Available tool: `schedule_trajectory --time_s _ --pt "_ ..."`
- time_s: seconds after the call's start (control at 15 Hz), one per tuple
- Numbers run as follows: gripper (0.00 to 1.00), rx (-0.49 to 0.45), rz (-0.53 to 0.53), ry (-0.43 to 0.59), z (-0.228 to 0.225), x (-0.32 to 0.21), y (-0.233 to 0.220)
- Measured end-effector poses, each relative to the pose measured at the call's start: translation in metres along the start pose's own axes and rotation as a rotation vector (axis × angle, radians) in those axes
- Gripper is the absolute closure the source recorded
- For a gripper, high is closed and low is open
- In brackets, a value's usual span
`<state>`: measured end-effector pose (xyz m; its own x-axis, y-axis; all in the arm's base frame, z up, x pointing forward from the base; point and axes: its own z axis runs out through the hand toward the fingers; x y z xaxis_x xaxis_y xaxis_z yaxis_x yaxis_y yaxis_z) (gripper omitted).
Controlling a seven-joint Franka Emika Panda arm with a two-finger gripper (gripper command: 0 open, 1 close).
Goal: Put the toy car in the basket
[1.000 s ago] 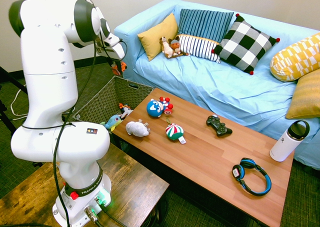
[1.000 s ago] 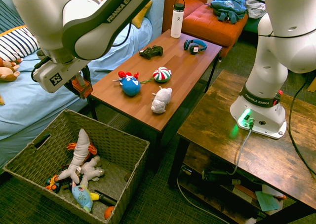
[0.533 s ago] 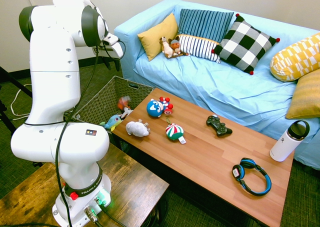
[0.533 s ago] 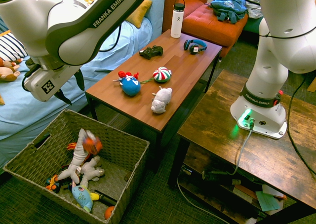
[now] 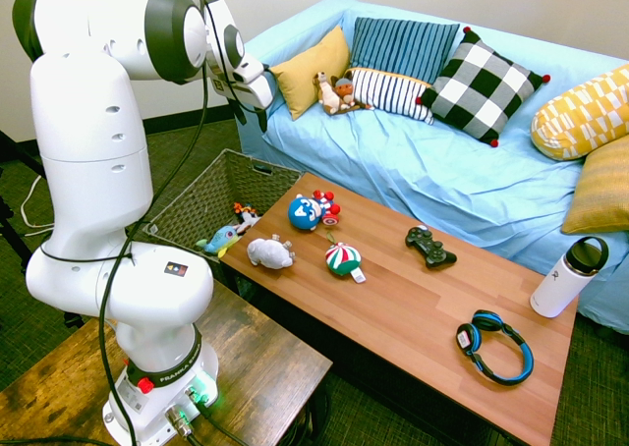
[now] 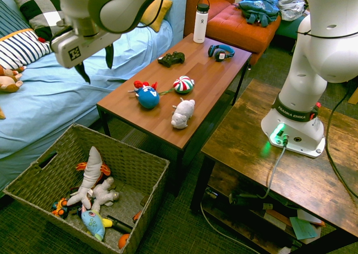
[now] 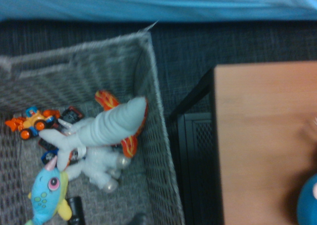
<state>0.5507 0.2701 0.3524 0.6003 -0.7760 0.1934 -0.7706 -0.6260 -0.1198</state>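
My gripper (image 5: pixel 253 117) (image 6: pixel 97 72) hangs open and empty, high above the gap between the sofa and the table's end. It stands off to the side of the woven basket (image 5: pixel 251 167) (image 6: pixel 114 146) (image 7: pixel 150 81), which sits on the floor. A small red-orange sliver low against the basket's inner wall looks like the toy car (image 6: pixel 136 215), mostly hidden. Several soft toys lie in the basket: a white plush with orange fins (image 7: pixel 111 128), a blue fish (image 7: pixel 46 195) and an orange vehicle (image 7: pixel 28 126).
On the wooden table (image 5: pixel 413 313) lie a blue ball toy (image 5: pixel 306 211), a striped ball (image 5: pixel 343 258), a white plush (image 5: pixel 268 252), a black controller (image 5: pixel 429 247), headphones (image 5: pixel 493 343) and a bottle (image 5: pixel 571 274). The blue sofa (image 5: pixel 423 171) stands behind.
The gripper was shut on the toy car above the basket, then opened; the car fell into the basket. The arm has since swung up and toward the sofa.
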Motion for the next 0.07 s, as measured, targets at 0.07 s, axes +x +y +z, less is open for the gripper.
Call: schedule_trajectory --time_s 0.07 --pt "0.0 0.022 0.028 -0.008 -0.0013 0.0227 0.0187"
